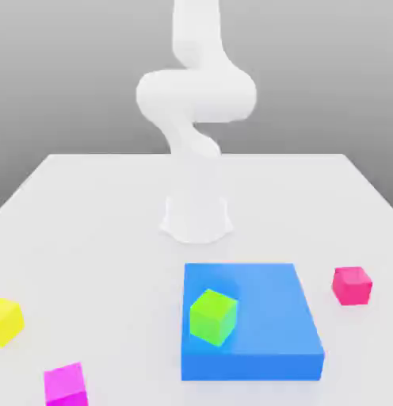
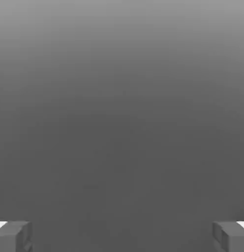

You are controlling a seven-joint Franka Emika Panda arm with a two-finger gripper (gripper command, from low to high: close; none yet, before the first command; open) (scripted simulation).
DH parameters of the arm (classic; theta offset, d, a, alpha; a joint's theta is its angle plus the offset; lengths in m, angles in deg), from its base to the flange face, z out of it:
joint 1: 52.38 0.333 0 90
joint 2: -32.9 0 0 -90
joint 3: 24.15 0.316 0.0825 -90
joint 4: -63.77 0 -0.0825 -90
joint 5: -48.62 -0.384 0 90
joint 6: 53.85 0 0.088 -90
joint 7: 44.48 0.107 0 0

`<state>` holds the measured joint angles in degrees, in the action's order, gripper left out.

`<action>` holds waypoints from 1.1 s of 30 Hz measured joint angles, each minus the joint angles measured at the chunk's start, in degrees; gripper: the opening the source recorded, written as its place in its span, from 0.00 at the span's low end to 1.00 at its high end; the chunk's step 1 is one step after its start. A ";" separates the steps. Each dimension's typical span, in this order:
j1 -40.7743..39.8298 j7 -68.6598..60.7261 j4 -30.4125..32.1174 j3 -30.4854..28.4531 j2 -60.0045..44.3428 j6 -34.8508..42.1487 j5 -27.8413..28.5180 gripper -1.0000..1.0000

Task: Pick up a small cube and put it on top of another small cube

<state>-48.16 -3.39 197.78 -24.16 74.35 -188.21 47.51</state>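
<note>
A small pinkish-red cube (image 1: pixel 352 285) rests on the white table (image 1: pixel 89 222) toward the exterior view's right. A small lime-green cube (image 1: pixel 212 316) sits on top of a large flat blue block (image 1: pixel 267 317), on its left part. The white arm (image 1: pixel 196 103) rises from its base (image 1: pixel 196 217) behind the block and bends upward out of the frame. In the hand view my gripper (image 2: pixel 122 236) stands open, its two grey fingertips (image 2: pixel 13 235) far apart with nothing between them, against a plain grey background.
A yellow cube (image 1: pixel 5 319) lies at the exterior view's left edge. A purpler magenta cube (image 1: pixel 66 385) sits near the front left. The table's far edge runs behind the arm's base.
</note>
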 joint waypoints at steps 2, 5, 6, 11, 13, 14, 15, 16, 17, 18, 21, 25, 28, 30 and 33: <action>3.28 -4.11 1.87 0.31 -3.71 -2.15 -1.10 0.50; 8.25 -9.75 4.55 0.70 -9.01 -5.25 -2.30 0.50; 9.83 -11.61 5.43 0.92 -10.76 -6.28 -2.70 0.50; 17.30 -20.65 9.82 2.63 -19.46 -11.36 -4.39 0.50; 19.86 -24.17 11.58 3.80 -22.93 -13.40 -4.96 0.50; 21.17 -25.85 12.46 4.36 -24.66 -14.42 -5.12 0.50; 22.35 -27.51 13.34 5.05 -26.39 -15.45 -5.26 0.50; 23.53 -29.10 14.23 5.73 -28.12 -16.48 -5.29 0.50; 24.70 -30.59 15.11 6.40 -29.85 -17.52 -5.19 0.50; 25.77 -32.03 16.00 7.15 -31.58 -18.56 -5.02 0.50; 28.74 -35.69 18.67 9.70 -36.78 -21.72 -3.58 0.50; 33.85 -38.11 22.24 11.56 -43.77 -25.90 1.80 0.50; 35.40 -36.25 22.30 9.60 -49.71 -30.28 6.56 0.50; 37.11 -34.60 21.64 7.37 -53.84 -33.55 9.02 0.50; 39.79 -33.34 20.71 4.33 -59.09 -37.85 10.62 0.00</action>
<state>-8.37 -36.73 218.48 -19.83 15.26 -226.06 58.13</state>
